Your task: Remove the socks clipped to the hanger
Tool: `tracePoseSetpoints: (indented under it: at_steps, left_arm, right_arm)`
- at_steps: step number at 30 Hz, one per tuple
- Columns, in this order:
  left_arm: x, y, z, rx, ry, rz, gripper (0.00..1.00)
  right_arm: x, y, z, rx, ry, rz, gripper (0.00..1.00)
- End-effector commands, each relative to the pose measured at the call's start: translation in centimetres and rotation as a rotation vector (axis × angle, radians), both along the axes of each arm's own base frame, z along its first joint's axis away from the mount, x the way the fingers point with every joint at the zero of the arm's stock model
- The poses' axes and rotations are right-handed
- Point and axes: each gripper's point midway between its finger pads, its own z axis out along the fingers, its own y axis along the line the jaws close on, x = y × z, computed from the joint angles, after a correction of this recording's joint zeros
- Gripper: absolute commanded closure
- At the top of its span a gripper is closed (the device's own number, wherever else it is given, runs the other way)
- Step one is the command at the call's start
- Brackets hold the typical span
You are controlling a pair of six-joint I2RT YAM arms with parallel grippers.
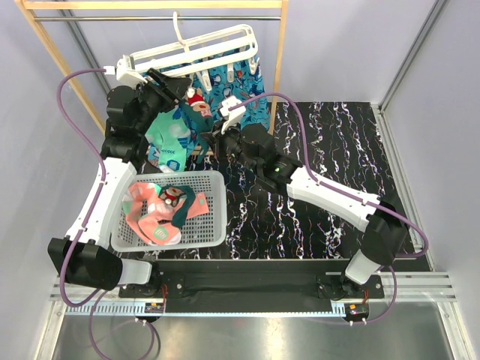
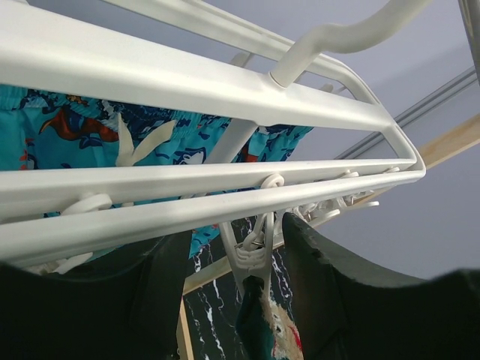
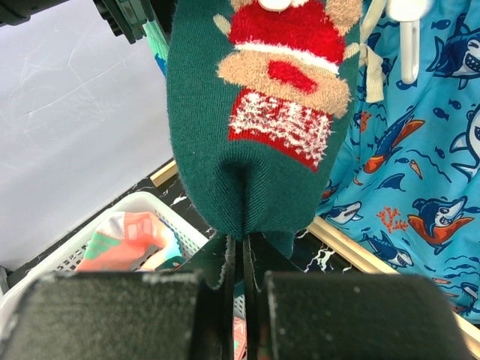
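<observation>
Black white-veined table (image 1: 322,195), pale lilac walls (image 1: 34,150), wooden rack (image 1: 280,67) far left, right tool (image 3: 241,279) clenched on teal Santa sock (image 3: 255,172), left tool (image 2: 238,241) parted around a clip (image 2: 252,261) of the hanger (image 2: 187,82)

White arm shells (image 1: 330,196), black joints (image 1: 384,238), purple cables (image 1: 79,74), green indicator light (image 1: 278,169).

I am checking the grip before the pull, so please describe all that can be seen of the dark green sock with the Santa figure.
The dark green sock is soft knit with a fluffy red, white and tan Santa figure. It hangs from a white clip of the hanger, in front of the blue shark-print cloth. The right gripper is shut on it just below the figure.
</observation>
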Motion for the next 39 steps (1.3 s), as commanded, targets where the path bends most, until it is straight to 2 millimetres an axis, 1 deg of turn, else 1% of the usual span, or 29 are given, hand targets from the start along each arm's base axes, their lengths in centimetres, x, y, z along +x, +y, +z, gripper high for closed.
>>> tracePoseSetpoints:
  at_steps: [1, 4, 6, 7, 8, 11, 12, 20, 21, 23, 24, 25, 27, 28, 30, 35, 36, 37, 38, 39]
  left_arm:
    - [-0.54, 0.41, 3.77, -0.035, -0.114, 0.016, 0.44]
    - [-0.58, 0.41, 3.7, -0.037, -0.11, 0.016, 0.46]
    - [-0.73, 0.39, 3.86, -0.043, -0.116, 0.013, 0.51]
    - [-0.74, 0.39, 3.71, -0.044, -0.113, 0.013, 0.56]
    - [-0.77, 0.46, 3.82, -0.048, -0.115, 0.017, 0.69]
    - [-0.62, 0.5, 3.8, -0.049, -0.106, 0.018, 0.9]
    - [-0.62, 0.41, 3.77, -0.049, -0.103, 0.015, 1.0]
    - [-0.65, 0.38, 3.69, -0.057, -0.092, 0.014, 1.0]
    - [-0.73, 0.42, 3.74, -0.056, -0.092, 0.016, 0.92]
    - [-0.72, 0.71, 3.58, -0.059, -0.084, 0.031, 0.65]
    - [-0.75, 0.75, 3.31, -0.062, -0.078, 0.035, 0.55]
    - [-0.93, 0.84, 3.53, -0.069, -0.087, 0.039, 0.5]
    - [-1.11, 0.97, 3.76, -0.083, -0.097, 0.045, 0.49]
    - [-1.18, 1.01, 3.68, -0.089, -0.097, 0.047, 0.49]
    - [-1.31, 1.05, 4.08, -0.097, -0.107, 0.047, 0.53]
    - [-0.8, 0.93, 3.84, -0.102, -0.089, 0.043, 0.6]
    - [-0.84, 0.91, 3.91, -0.105, -0.091, 0.045, 0.62]
    - [-0.84, 0.88, 3.89, -0.108, -0.092, 0.043, 0.68]
    - [-0.81, 0.92, 3.89, -0.11, -0.091, 0.045, 0.79]
    - [-0.73, 1.0, 3.8, -0.111, -0.088, 0.048, 0.97]
  right_arm:
    - [-0.67, -1.05, 3.95, 0.082, -0.054, -0.009, 1.0]
    - [-0.68, -1.04, 3.91, 0.082, -0.052, -0.009, 1.0]
    - [-0.63, -1.09, 3.87, 0.08, -0.052, -0.012, 1.0]
    - [-0.61, -1.1, 3.87, 0.08, -0.052, -0.014, 1.0]
    - [-0.64, -1.2, 3.98, 0.079, -0.055, -0.016, 1.0]
    - [-0.65, -1.24, 3.91, 0.08, -0.052, -0.017, 1.0]
    - [-0.65, -1.29, 3.99, 0.081, -0.053, -0.018, 1.0]
    - [-0.83, -1.63, 4.11, 0.082, -0.055, -0.022, 1.0]
    - [-0.84, -1.68, 4.11, 0.083, -0.054, -0.023, 1.0]
    - [-0.78, -1.72, 4.15, 0.085, -0.053, -0.024, 1.0]
    - [-0.82, -1.69, 4.23, 0.086, -0.055, -0.021, 1.0]
    - [-0.83, -1.69, 4.23, 0.086, -0.053, -0.021, 1.0]
    - [-0.84, -1.63, 4.19, 0.087, -0.05, -0.02, 1.0]
    - [-0.92, -1.56, 4.19, 0.087, -0.05, -0.017, 1.0]
    - [-0.92, -1.56, 4.19, 0.088, -0.048, -0.016, 1.0]
    - [-0.95, -1.58, 4.2, 0.089, -0.048, -0.013, 1.0]
    - [-0.94, -1.64, 4.31, 0.092, -0.048, -0.016, 1.0]
    - [-0.95, -1.63, 4.31, 0.091, -0.049, -0.015, 1.0]
    - [-0.94, -1.64, 4.27, 0.091, -0.047, -0.016, 1.0]
    - [-0.91, -1.67, 4.27, 0.089, -0.049, -0.018, 1.0]
